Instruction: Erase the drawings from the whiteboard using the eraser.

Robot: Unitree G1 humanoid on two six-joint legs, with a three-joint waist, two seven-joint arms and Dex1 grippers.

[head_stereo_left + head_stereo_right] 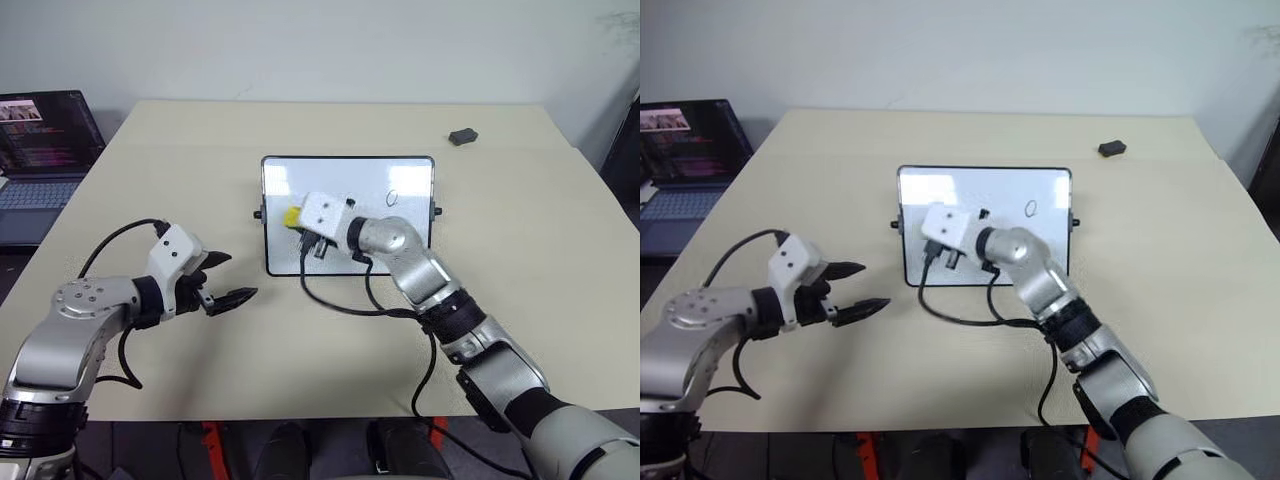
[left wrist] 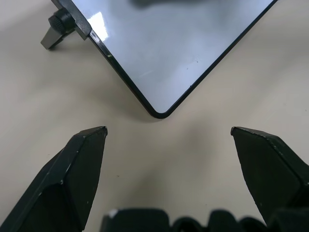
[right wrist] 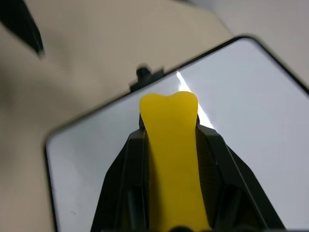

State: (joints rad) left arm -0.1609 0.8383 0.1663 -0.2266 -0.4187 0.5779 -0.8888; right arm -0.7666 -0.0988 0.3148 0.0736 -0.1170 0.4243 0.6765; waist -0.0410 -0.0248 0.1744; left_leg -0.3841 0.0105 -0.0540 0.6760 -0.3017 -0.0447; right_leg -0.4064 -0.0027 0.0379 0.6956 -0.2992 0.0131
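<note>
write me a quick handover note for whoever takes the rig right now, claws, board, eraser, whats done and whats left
Right claw: shut on the eraser, held over the left part of the whiteboard.
Left claw: open, holding nothing, hovering above the table off the board's near left corner.
Whiteboard: propped near the table's middle.
Done: eraser picked up and brought to the board; the board's left part shows no marks.
Left: a small oval loop is still on the right part. Wipe it, then check the area hidden behind the right arm.

Glossy smooth whiteboard (image 1: pixel 350 190), matt beige table (image 1: pixel 200 150), smooth yellow eraser (image 3: pixel 171 159)
</note>
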